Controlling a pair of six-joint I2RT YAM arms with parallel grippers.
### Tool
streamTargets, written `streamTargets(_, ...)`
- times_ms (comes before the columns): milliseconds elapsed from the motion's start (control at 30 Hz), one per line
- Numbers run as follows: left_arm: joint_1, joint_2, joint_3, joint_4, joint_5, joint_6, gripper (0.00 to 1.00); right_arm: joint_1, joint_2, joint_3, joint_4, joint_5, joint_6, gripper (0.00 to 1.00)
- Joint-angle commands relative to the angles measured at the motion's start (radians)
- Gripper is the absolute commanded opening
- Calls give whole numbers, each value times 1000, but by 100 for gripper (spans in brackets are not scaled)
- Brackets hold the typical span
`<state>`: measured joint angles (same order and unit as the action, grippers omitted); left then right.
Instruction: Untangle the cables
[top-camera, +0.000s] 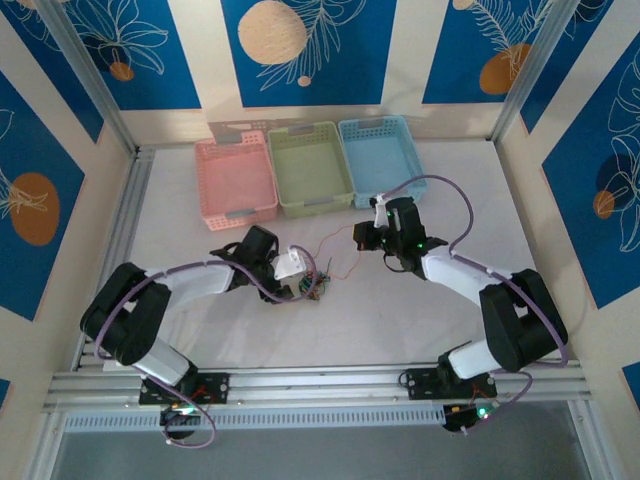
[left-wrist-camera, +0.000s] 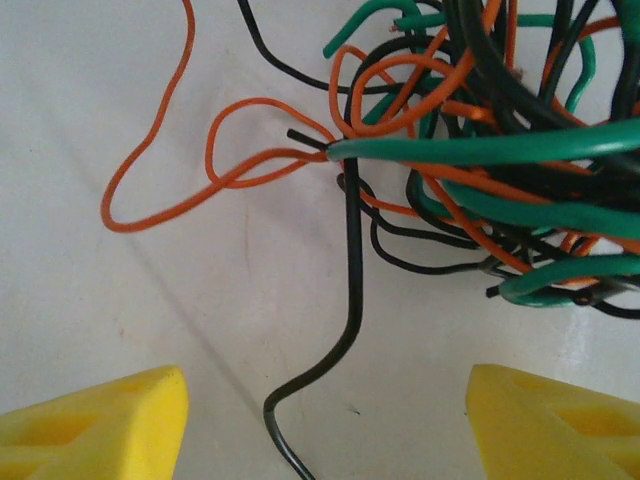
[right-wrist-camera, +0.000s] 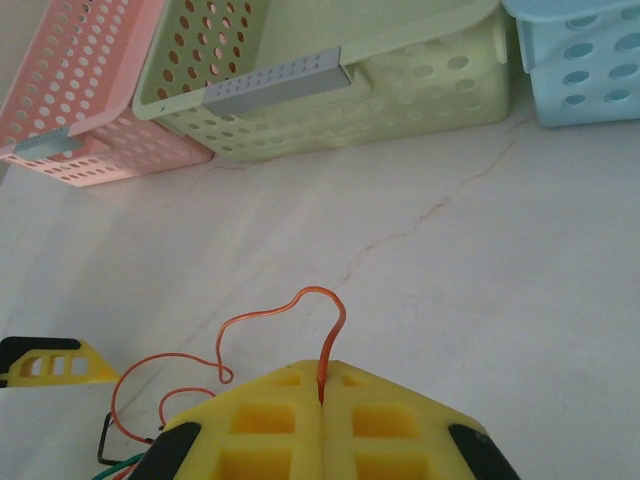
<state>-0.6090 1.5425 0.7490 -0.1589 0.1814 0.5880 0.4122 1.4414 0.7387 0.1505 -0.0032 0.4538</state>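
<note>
From above, you see the cables (top-camera: 313, 287) bunched in a small clump on the white table (top-camera: 400, 320), near its middle and a little to the left. Your left gripper (top-camera: 300, 272) sits just beside the clump, on its left. Your right gripper (top-camera: 366, 236) is off to the right, apart from the clump, and one thin orange wire (top-camera: 337, 247) runs from the clump up to it. Three baskets stand in a row along the far edge: a pink basket (top-camera: 237, 213), a green basket (top-camera: 313, 206) and a blue basket (top-camera: 385, 198).

In the left wrist view, your left gripper (left-wrist-camera: 325, 428) stands wide open, its two yellow fingertips (left-wrist-camera: 100, 425) far apart at the bottom corners, with nothing gripped. A single black strand (left-wrist-camera: 352, 280) trails down from the tangle and passes between them without touching either one. The clump (left-wrist-camera: 490, 150) of green, orange and black wires lies ahead and to the right, and an orange loop (left-wrist-camera: 160, 190) sprawls out to its left on the table.

In the right wrist view, your right gripper (right-wrist-camera: 322, 385) is closed tight, the yellow pads pressed together, and the orange wire (right-wrist-camera: 290, 305) is pinched in the seam between them. It arches up from the tips and curls down to the left. Beyond it, the pink basket (right-wrist-camera: 90, 100), green basket (right-wrist-camera: 400, 80) and blue basket (right-wrist-camera: 580, 70) stand on the table.
</note>
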Motion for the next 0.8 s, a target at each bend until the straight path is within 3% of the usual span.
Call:
streamTargets(0, -6, 29, 45, -18, -13, 36, 73, 7, 11, 28, -21, 7, 2, 0)
streamTargets(200, -7, 113, 100, 3, -54, 76, 64, 12, 31, 49, -35, 5, -5, 0)
streamTargets(267, -6, 117, 104, 4, -47, 89, 55, 14, 30, 48, -39, 10, -6, 0)
streamTargets(333, -5, 112, 101, 7, -44, 92, 38, 15, 27, 45, -37, 15, -5, 0)
streamTargets(433, -6, 105, 100, 32, -77, 61, 0, 13, 27, 46, -40, 20, -5, 0)
streamTargets(600, 13, 48, 131, 35, -144, -87, 0, 9, 10, 37, -46, 62, 3, 0)
streamTargets(767, 69, -130, -13, 215, -202, -228, 0, -12, -47, -5, -55, 206, 57, 0)
